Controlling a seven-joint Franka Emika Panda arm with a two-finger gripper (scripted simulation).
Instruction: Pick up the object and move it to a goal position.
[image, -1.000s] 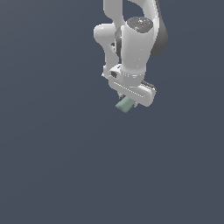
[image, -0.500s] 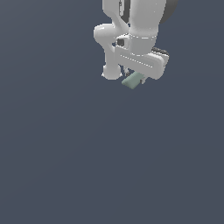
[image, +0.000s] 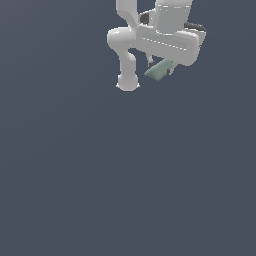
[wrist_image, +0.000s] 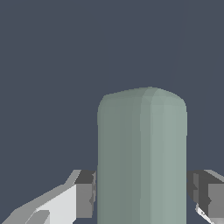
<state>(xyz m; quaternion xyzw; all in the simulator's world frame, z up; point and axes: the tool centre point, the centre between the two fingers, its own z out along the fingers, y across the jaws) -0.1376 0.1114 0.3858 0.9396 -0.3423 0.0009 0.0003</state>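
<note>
While the arm (image: 127, 47) sits near the top of the exterior view, the gripper (image: 161, 67) has its fingers (wrist_image: 85, 194) clamped on the object (image: 159, 70), one dark pad on each side. Object is pale grey-green, tilted, poking out below the white hand, well clear of the plain dark worktop (image: 100, 175). Wrist view: block (wrist_image: 142, 157) fills the gap between the pads.

The exterior view looks from afar, arm at 1 o'clock; the wrist view sits close, sharing the block (image: 159, 70) (wrist_image: 142, 157).
</note>
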